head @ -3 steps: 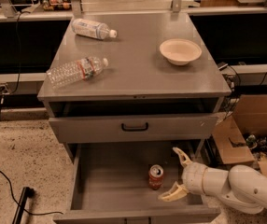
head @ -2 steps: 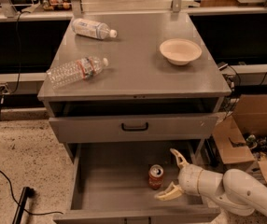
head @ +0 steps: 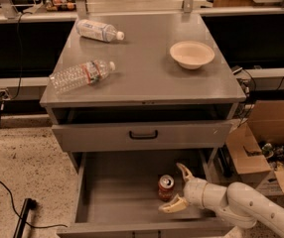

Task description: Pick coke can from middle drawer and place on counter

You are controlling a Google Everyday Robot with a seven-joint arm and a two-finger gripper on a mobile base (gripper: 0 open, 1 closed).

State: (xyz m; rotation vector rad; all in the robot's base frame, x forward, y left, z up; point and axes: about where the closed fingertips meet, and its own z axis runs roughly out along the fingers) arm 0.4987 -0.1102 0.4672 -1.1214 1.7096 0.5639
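Note:
The coke can (head: 166,187), red with a silver top, stands upright on the floor of the open middle drawer (head: 117,192), right of centre. My gripper (head: 176,187) is open, reaching in from the right at can height. One pale finger (head: 184,171) is behind the can and the other (head: 172,205) is in front of it, so the can stands at the mouth of the gap between them. The fingers do not press it. The counter (head: 147,73) is the grey top of the cabinet above.
Two clear plastic bottles (head: 80,75) (head: 99,30) lie on the counter's left side and a beige bowl (head: 191,54) sits at its right. The upper drawer front (head: 142,134) is slightly open. A cardboard box (head: 266,152) stands at right, and a black cable (head: 23,217) lies on the floor at left.
My gripper has moved left inside the drawer, closing in on the can until its open fingers reach either side. The can has not moved.

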